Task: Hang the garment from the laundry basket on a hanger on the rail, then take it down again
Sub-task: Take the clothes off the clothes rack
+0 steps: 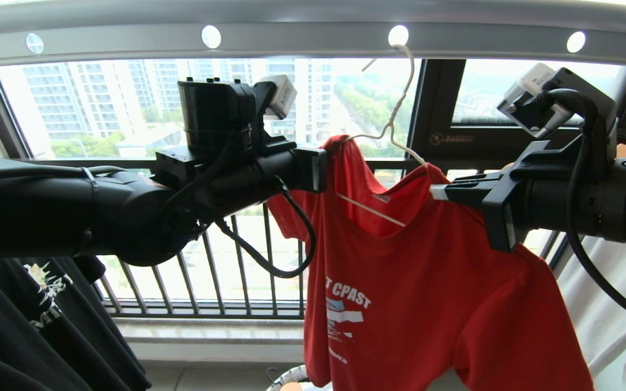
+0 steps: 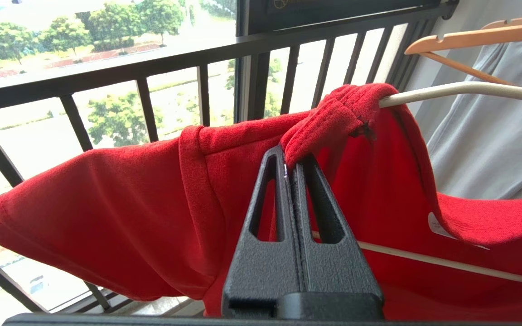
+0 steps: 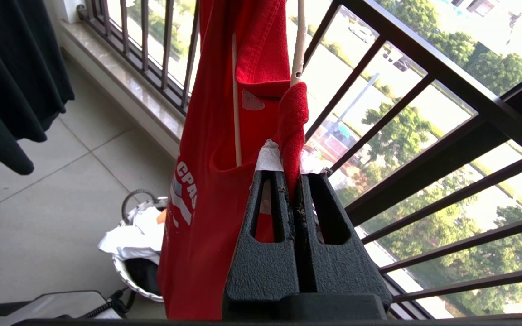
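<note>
While both arms reach in from either side, inventory as follows.

Item 1, red T-shirt [image 1: 427,293]: hangs on cream wire hanger [image 1: 394,117], front w/ white lettering and white-and-blue print facing camera. Collar sags below hanger's lower wire. One shoulder bunched up high at hanger's end, other shoulder draped lower toward R arm.

Item 2, hanger: long hook goes up to grey rail [image 1: 302,35], at or through one of the round holes; exact seat of hook not clear. Hanger tilted, L-arm side higher.

Item 3, rail: runs across top of head view, row of round holes lit from behind.

Item 4, left gripper [image 2: 290,165]: fingers clenched tight, pinching fold of red fabric at collar/shoulder just beside hanger's end. Wrist view shows sleeve hanging off to one side, hanger wire emerging from bunched cloth.

Item 5, right gripper [image 3: 293,179]: fingers pressed together on red fabric edge; white tape on fingertips. Sits at shirt's other shoulder, near hanger's arm.

Item 6, laundry basket [image 3: 129,271]: on tiled floor below shirt, white cloth inside, dark handle loop up. Only rim shows in head view.

Misc: black T-shirt [image 1: 36,326] w/ white print, far L; white garment [image 1: 617,320] far R; light-wood hanger [image 2: 474,38] beyond it; black barred railing [image 1: 210,271] behind, buildings and trees outside.
</note>
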Robot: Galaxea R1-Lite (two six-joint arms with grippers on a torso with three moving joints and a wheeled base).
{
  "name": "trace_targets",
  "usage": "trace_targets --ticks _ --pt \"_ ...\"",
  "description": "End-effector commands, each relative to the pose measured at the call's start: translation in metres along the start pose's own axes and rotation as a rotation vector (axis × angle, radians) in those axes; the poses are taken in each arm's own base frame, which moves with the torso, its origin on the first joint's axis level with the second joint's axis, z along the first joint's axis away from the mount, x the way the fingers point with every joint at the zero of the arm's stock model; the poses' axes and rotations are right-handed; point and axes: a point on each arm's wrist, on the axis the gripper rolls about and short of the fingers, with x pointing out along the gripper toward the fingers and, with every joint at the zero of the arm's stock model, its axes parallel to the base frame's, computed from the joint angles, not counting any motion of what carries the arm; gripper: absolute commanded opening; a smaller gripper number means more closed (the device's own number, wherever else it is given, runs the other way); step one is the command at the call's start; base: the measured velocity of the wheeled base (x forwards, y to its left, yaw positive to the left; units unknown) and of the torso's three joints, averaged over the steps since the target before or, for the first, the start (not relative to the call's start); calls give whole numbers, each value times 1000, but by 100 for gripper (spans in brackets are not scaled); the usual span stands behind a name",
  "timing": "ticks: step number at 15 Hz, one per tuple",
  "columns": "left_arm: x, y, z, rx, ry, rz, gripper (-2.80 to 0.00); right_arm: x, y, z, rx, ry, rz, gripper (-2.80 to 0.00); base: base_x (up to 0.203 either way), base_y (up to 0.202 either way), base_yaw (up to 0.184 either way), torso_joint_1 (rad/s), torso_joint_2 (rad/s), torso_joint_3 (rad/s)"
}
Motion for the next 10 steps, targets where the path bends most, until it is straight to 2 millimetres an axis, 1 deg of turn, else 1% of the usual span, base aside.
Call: trace_targets --ticks 1,7,8,10 --pt "-1 5 1 -2 -3 21 -280 0 0 -1 -2 2 1 -280 0 0 0 0 0 0" --pt "0 7 -4 -3 12 27 -280 1 1 -2 -2 7 3 -280 0 0 0 0 0 0" --pt "0 7 -5 -1 15 27 0 1 1 -2 -3 7 3 -280 0 0 0 0 0 0" --pt "0 8 -5 -1 16 29 0 1 1 -2 -9 7 3 -280 0 0 0 0 0 0"
